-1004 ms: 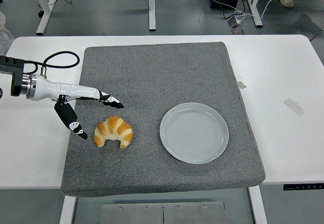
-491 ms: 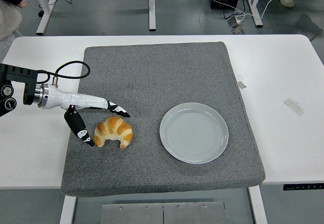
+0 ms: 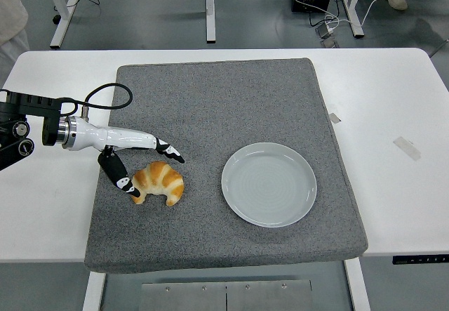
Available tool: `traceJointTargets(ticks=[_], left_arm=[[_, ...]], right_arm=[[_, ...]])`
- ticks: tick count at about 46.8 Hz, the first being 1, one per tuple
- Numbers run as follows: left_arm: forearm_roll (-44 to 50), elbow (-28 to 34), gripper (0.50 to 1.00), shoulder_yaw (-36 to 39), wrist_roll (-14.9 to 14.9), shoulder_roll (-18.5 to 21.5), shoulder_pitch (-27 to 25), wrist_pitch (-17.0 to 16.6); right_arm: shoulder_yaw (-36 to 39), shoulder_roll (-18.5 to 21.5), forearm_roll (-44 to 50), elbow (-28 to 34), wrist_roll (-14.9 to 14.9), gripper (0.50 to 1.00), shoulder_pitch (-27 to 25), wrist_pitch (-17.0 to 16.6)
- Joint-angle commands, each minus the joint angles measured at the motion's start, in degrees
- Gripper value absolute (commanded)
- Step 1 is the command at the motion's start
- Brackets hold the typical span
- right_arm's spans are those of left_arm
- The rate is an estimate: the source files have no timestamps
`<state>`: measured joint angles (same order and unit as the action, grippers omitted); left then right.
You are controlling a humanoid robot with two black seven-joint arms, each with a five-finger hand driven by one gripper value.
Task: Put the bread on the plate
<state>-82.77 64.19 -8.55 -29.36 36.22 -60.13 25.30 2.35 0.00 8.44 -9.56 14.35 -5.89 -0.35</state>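
Reaching in from the left edge of the head view, the left hand [image 3: 144,169] sits over the large grey felt mat [image 3: 224,107] that covers the middle of the white table [image 3: 393,100]. Its fingers are spread apart: the upper white-and-black fingers [image 3: 167,149] stretch out just beyond the far side of the golden-brown croissant-shaped bread [image 3: 159,182], while the lower black digit [image 3: 121,179] points down with its tip against the bread's left end. The hand brackets the bread but does not enclose it; whether the upper fingertips touch the crust cannot be told.

The bread lies flat on the mat, left of the round pale grey-green plate [image 3: 269,184] and clearly apart from it, with bare mat between the two. The plate rests on the mat too, holding nothing.

A black cable [image 3: 105,93] loops above the arm's white forearm, left of the bread. Right of the plate, two small strips of tape [image 3: 407,147] lie on the bare tabletop. No right arm appears anywhere in this view.
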Motion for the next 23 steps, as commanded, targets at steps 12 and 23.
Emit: traceJointTargets(ticks=[12, 23], left_arm=[[-0.37, -0.21, 0.821, 3.53, -0.09, -0.80, -0.52, -3.24], [-1.34, -0.91, 0.713, 4.50, -0.26, -1.59, -0.87, -6.05]], right_arm=[[0.02, 0.00, 0.00, -0.02, -0.03, 1.000, 0.00, 0.00], [0.02, 0.00, 0.00, -0.90, -0.03, 1.000, 0.00, 0.00]])
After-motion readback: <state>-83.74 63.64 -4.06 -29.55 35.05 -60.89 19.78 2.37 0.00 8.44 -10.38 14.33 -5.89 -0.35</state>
